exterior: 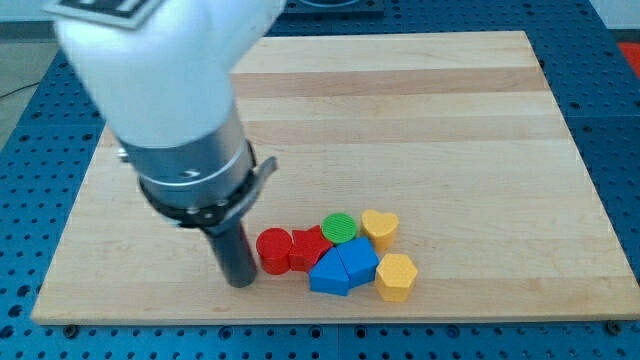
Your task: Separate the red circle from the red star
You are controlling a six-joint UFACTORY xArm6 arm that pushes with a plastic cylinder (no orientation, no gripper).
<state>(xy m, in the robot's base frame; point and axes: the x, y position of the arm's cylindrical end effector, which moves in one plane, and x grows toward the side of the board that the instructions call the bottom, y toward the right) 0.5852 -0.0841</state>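
The red circle [273,249] lies near the view's bottom centre, touching the red star [309,248] on its right. My tip [240,280] is at the end of the dark rod, just left of the red circle and close against it. A green circle [340,228] sits right of the red star at its top. A blue block [345,268] lies below and right of the star.
A yellow heart [380,227] sits right of the green circle, and a yellow hexagon [396,277] lies right of the blue block. The wooden board [400,110] ends close below the blocks. The arm's white and grey body covers the view's upper left.
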